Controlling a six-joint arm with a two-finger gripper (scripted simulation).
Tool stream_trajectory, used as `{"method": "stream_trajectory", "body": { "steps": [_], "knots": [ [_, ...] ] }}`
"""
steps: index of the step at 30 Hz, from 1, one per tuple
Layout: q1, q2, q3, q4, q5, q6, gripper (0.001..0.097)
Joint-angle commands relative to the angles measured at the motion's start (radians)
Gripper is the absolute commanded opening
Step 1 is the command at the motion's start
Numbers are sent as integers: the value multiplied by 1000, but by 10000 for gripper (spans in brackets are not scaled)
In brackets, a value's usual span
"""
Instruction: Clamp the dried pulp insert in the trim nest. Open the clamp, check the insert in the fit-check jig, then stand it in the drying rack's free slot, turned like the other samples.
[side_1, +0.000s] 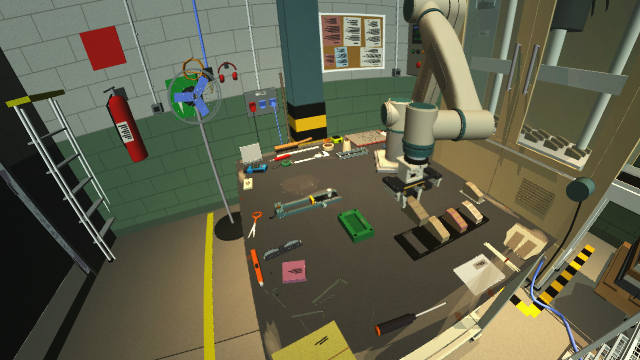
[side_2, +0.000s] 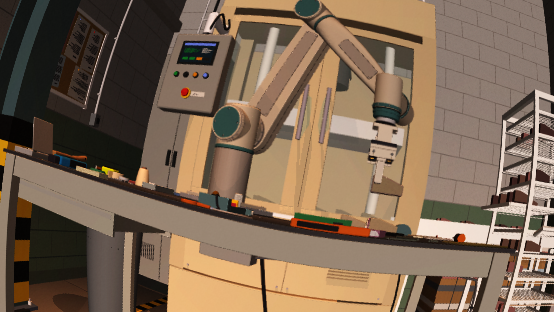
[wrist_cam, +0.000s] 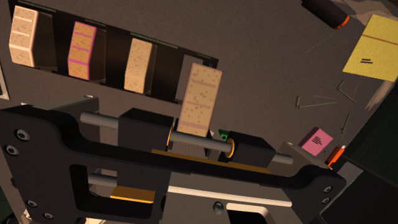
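Observation:
I hold the dried pulp insert (side_1: 416, 210) (side_2: 386, 187) (wrist_cam: 200, 99), a tan speckled block with faint pink bands, in my closed gripper (side_1: 411, 196) (side_2: 379, 172), hanging well above the table. It is over the near end of the black drying rack (side_1: 440, 229) (wrist_cam: 108, 62), where three samples stand in a row: two tan ones (wrist_cam: 139, 70) (wrist_cam: 23, 36) and a pink-edged one (wrist_cam: 81, 51) between them. The rack's slot (side_1: 413, 241) at the near end is empty. The green fit-check jig (side_1: 355, 225) lies left of the rack. The trim nest with its clamp (side_1: 306, 202) lies farther left.
A flat yellow envelope lies at the table's near edge, with a screwdriver (side_1: 407, 318) beside it. A pink pad (side_1: 294, 271) (wrist_cam: 315, 140), an orange marker (side_1: 257, 267), scissors (side_1: 254, 223) and loose hex keys lie on the left half. A paper sheet (side_1: 478, 273) lies right of the rack.

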Motion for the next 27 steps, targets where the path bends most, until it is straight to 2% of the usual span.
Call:
{"method": "stream_trajectory", "body": {
  "steps": [1, 18, 27],
  "knots": [
    [5, 1, 3, 0, -1, -6, 38],
    [41, 12, 19, 0, -6, -42, 38],
    [41, 29, 14, 0, 16, -42, 38]
  ]
}}
